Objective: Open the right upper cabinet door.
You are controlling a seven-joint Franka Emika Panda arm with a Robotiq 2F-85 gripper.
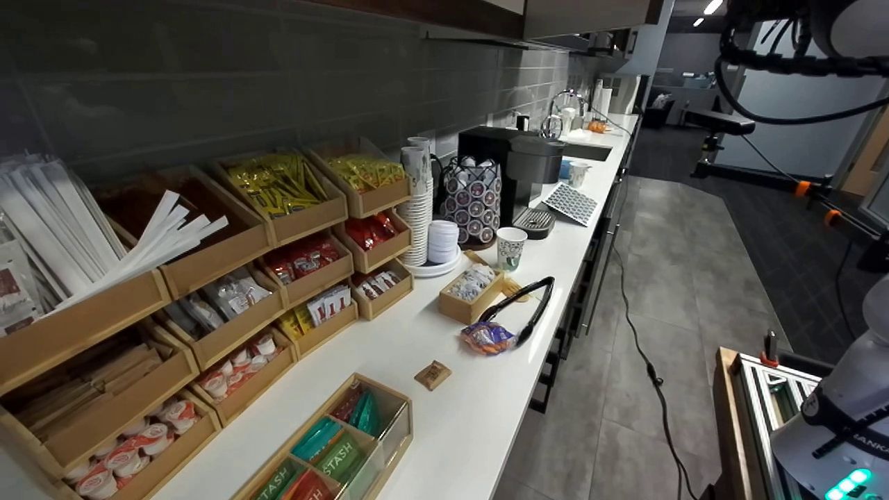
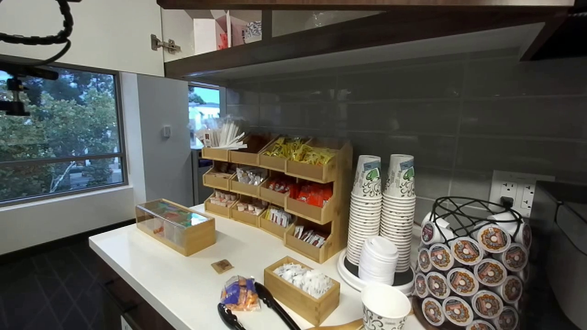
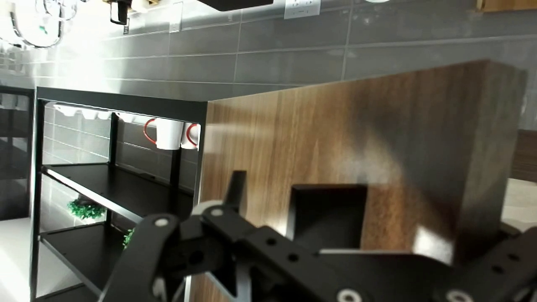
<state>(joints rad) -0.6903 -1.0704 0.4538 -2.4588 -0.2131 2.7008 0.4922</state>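
Note:
The right upper cabinet door (image 3: 285, 138) is a brown wood panel in the wrist view, which is upside down. It stands swung out from the cabinet; its pale inner face (image 1: 590, 15) shows in an exterior view, and its lower edge (image 2: 367, 4) runs along the top in an exterior view. My gripper (image 3: 394, 188) is open in front of the wood face near its free edge. Parts of both fingers show. A black square piece (image 3: 329, 218) lies between the fingers; I cannot tell what it is. The gripper is out of both exterior views.
The left cabinet door (image 2: 110, 36) stands open. A black open shelf (image 3: 121, 176) with mugs adjoins the door. Below are the white counter (image 2: 183, 279), snack bins (image 2: 275, 160), stacked cups (image 2: 364, 220) and coffee machine (image 1: 528, 160). Arm parts (image 1: 819, 42) hang over the aisle.

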